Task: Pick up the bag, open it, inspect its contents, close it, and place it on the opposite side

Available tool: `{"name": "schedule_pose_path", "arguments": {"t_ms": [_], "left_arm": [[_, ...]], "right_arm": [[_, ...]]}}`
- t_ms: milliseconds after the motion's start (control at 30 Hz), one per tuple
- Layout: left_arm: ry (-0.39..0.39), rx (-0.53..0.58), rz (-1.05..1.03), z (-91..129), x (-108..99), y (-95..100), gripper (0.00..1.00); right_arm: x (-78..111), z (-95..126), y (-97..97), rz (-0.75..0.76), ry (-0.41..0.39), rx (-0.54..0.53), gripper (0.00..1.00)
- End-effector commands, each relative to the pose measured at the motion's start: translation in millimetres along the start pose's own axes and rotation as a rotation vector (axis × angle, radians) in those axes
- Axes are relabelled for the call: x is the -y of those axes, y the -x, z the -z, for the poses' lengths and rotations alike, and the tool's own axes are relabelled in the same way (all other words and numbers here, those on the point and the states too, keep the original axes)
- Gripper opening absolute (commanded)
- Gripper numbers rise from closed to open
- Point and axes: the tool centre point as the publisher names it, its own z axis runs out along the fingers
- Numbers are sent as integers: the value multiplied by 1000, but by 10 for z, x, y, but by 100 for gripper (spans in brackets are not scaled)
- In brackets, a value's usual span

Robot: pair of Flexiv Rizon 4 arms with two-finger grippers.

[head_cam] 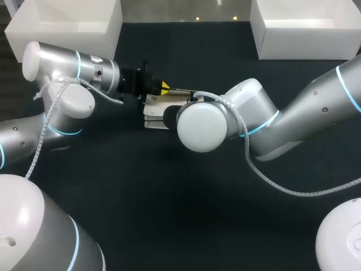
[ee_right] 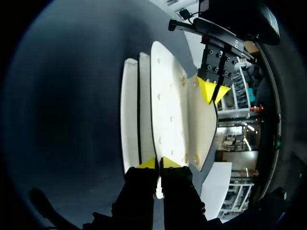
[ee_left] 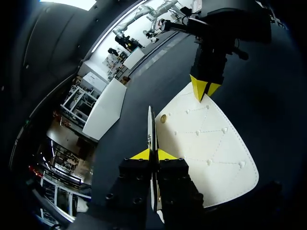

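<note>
A white quilted bag [head_cam: 153, 110] lies at the middle of the dark table, between my two arms. In the left wrist view my left gripper [ee_left: 152, 155] is shut on the thin edge of the bag's flap [ee_left: 206, 143], which carries a brass snap [ee_left: 163, 118]. At the flap's far corner my right gripper [ee_left: 203, 91] pinches the bag from the opposite side. The right wrist view shows the right gripper [ee_right: 158, 164] shut on the edge of the bag [ee_right: 165, 110], whose layers stand side by side, with the left gripper [ee_right: 213, 93] across from it. From the head view the left gripper [head_cam: 164, 88] shows; the right one hides under its wrist.
Two white bins stand along the back of the table, one at the left [head_cam: 73, 22] and one at the right [head_cam: 304, 28]. Dark table surface [head_cam: 186, 214] stretches in front of the bag. Both arms crowd the middle.
</note>
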Motion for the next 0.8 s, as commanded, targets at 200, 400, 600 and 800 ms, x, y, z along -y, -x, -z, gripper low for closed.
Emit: {"name": "schedule_pose_path", "arguments": {"t_ms": [200, 400, 600, 800], "left_arm": [[-37, 31, -26, 9, 1, -232, 0], [-54, 37, -20, 26, 7, -305, 0], [-54, 37, -20, 26, 7, -305, 0], [-54, 37, -20, 26, 7, -305, 0]], "right_arm": [[-1, -14, -6, 0, 2, 2, 0], [-1, -14, -6, 0, 2, 2, 0], [-1, -14, -6, 0, 2, 2, 0], [-1, -14, -6, 0, 2, 2, 0]]}}
